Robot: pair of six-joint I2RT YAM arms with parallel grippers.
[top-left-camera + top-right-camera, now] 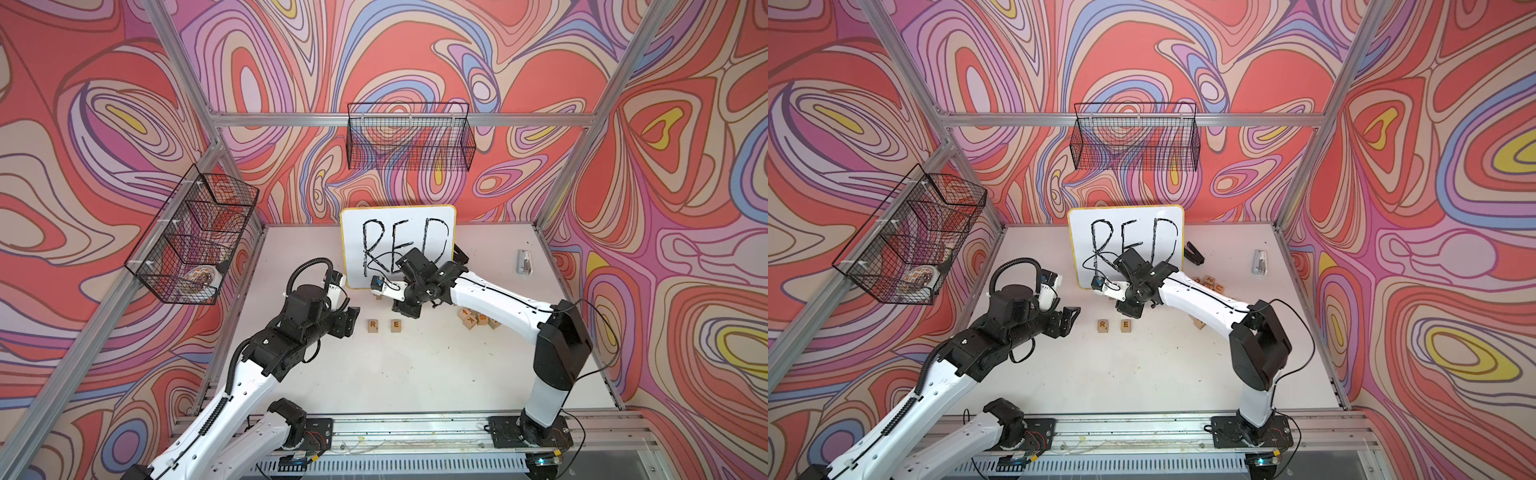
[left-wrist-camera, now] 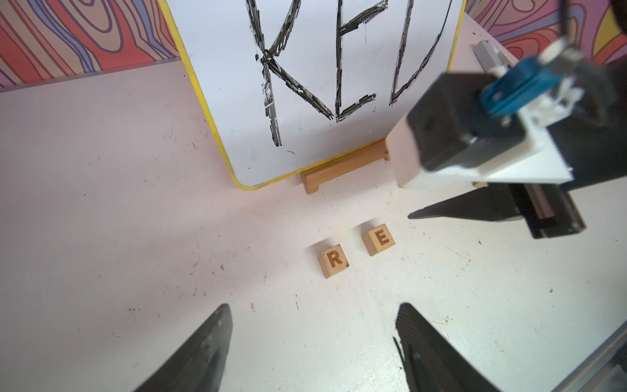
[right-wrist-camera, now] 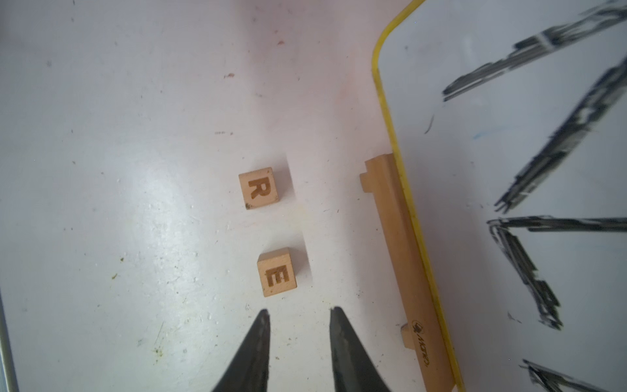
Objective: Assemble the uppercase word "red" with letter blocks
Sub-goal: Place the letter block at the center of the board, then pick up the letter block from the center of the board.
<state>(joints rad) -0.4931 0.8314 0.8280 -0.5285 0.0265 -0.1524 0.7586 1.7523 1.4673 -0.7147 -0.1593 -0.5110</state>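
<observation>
Two letter blocks lie side by side in front of the board: R (image 1: 372, 325) (image 1: 1103, 325) on the left and E (image 1: 395, 325) (image 1: 1126, 325) on the right, a small gap between them. Both also show in the wrist views: R (image 2: 334, 259) (image 3: 258, 188), E (image 2: 379, 239) (image 3: 277, 276). My right gripper (image 1: 405, 309) (image 3: 299, 311) hangs just right of and behind E, its jaws a narrow gap apart with nothing between them. My left gripper (image 1: 349, 324) (image 2: 314, 307) stands open left of R, empty. I cannot pick out a D block.
The white yellow-rimmed board (image 1: 353, 232) with RED handwritten stands on a wooden stand (image 2: 342, 168) behind the blocks. A cluster of other letter cubes (image 1: 478, 319) lies under the right arm. A grey object (image 1: 524, 262) lies at the back right. Wire baskets (image 1: 409, 137) (image 1: 195, 237) hang on the walls.
</observation>
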